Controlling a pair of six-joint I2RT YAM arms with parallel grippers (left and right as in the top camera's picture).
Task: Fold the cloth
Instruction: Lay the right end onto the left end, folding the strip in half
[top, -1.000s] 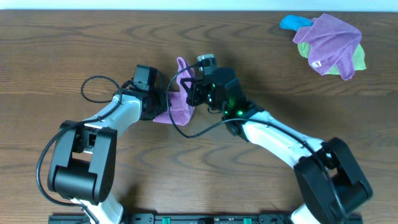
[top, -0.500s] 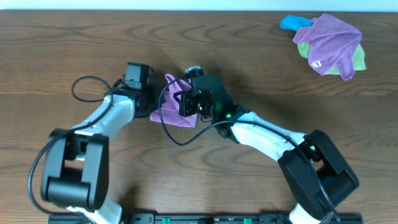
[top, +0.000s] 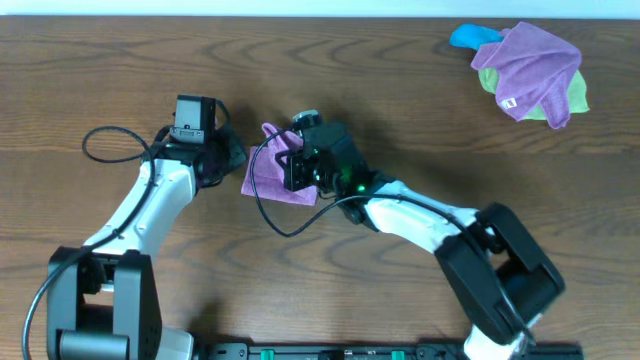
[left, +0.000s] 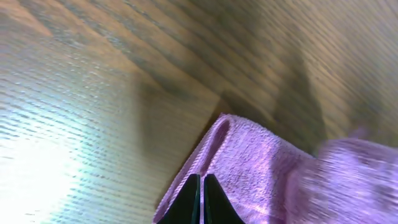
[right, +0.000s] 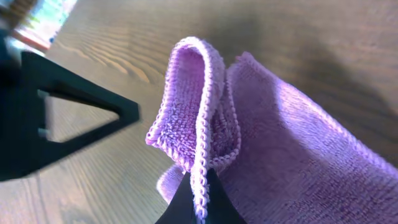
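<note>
The cloth (right: 280, 143) is a lilac knit, matt and nubbly, its hem bound in tight looped stitching. Under it the table (top: 100, 80) is dark brown wood grain, smooth, with a soft sheen that glares pale left of the cloth. Flanking the cloth, the arms show glossy white plastic shells (top: 150, 205) and matt black housings (top: 318, 155). Well right of the cloth, a heap of rags (top: 528, 72) looks similarly fuzzy.

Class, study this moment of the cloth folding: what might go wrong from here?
1. The right gripper pinches the cloth only by its thin hem; it may slip free.
2. The edge stands bunched in a loop, so the fold may land crooked.
3. The black cable hangs beside the cloth and might drag it.
</note>
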